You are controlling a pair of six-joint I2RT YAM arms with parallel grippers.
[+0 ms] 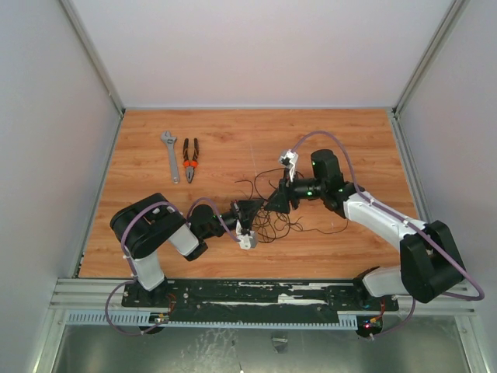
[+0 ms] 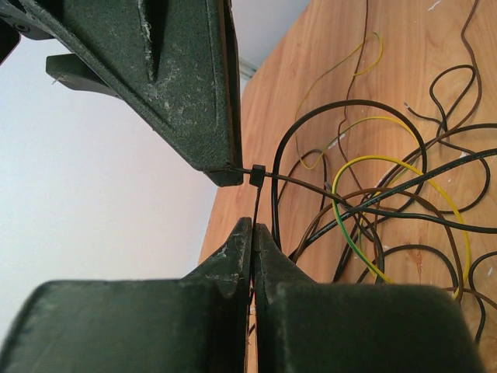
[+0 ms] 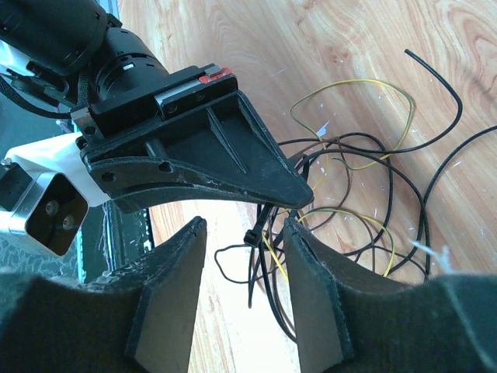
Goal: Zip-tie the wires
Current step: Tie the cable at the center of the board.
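L gripper [image 2: 252, 230] clamping shut on zip tie [image 2: 257, 174] strip, pinching it just below head. R gripper [image 3: 245, 227] standing half-wide, tie head sitting betw. jaws. Wires [image 2: 365, 208] lying tangled mid tabletop [image 1: 217, 140], nearer front edge, under both grippers.

Tangle of thin black and olive-yellow wires [image 1: 279, 224] obstructs the centre of the wood-grain tabletop [image 1: 373, 140], grey metal wrench [image 1: 170, 155] and orange-handled pliers [image 1: 190, 161] the far left; passage lies open along the far edge and right corner.
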